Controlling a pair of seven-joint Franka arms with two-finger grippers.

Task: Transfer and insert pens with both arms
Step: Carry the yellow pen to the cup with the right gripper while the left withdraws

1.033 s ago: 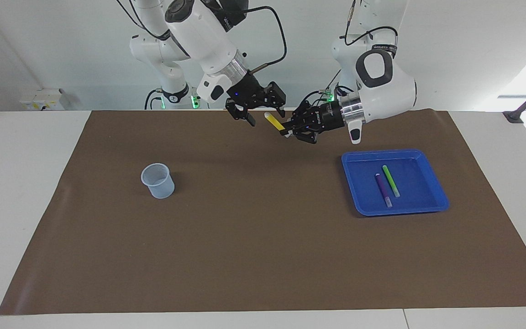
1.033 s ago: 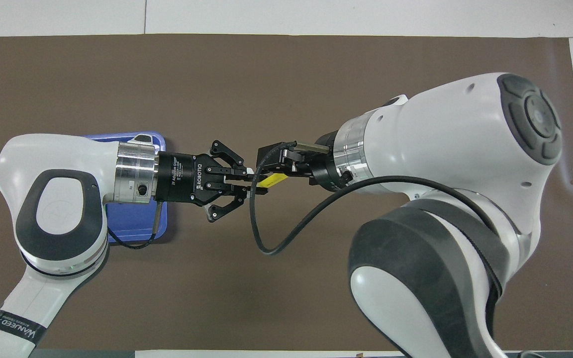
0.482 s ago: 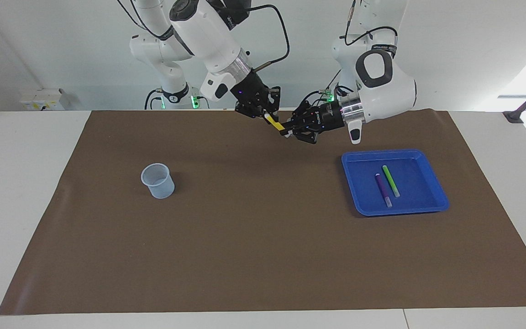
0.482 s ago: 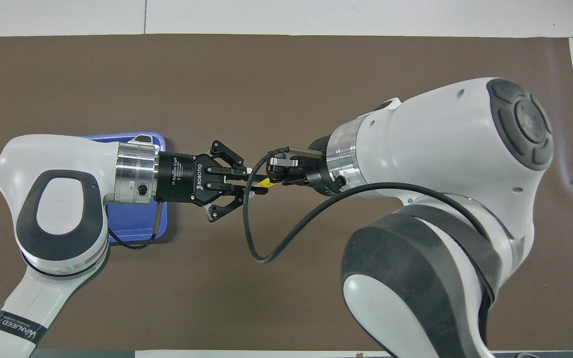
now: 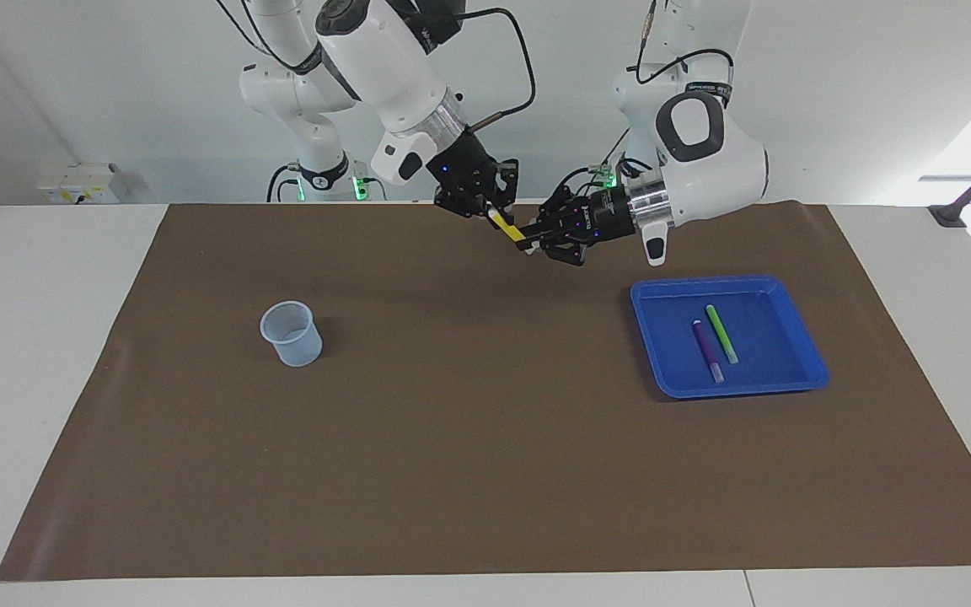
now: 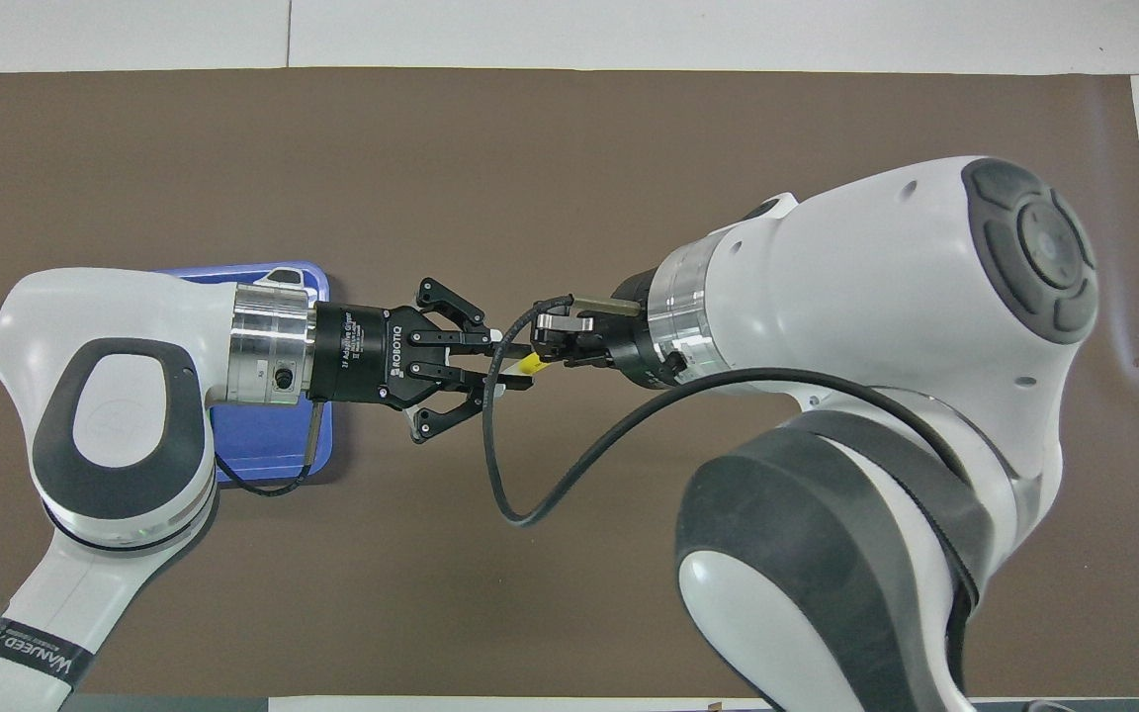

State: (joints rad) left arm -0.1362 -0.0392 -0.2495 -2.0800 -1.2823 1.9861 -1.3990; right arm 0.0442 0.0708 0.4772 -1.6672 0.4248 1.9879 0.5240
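Observation:
The yellow pen (image 5: 506,226) hangs tilted in the air between both grippers, over the middle of the brown mat. My left gripper (image 5: 532,243) is shut on its lower end. My right gripper (image 5: 492,211) is shut on its upper end. In the overhead view only a short yellow piece of the pen (image 6: 527,365) shows between the left gripper (image 6: 500,361) and the right gripper (image 6: 542,348). The purple pen (image 5: 707,350) and the green pen (image 5: 721,334) lie side by side in the blue tray (image 5: 806,375).
A translucent cup (image 5: 292,333) stands upright on the mat toward the right arm's end; the right arm hides it in the overhead view. The blue tray's corner (image 6: 263,455) shows under the left arm. A black cable (image 6: 500,485) loops from the right wrist.
My right gripper has moved onto the yellow pen's upper end and shut on it. The left gripper has kept hold of the lower end and barely moved.

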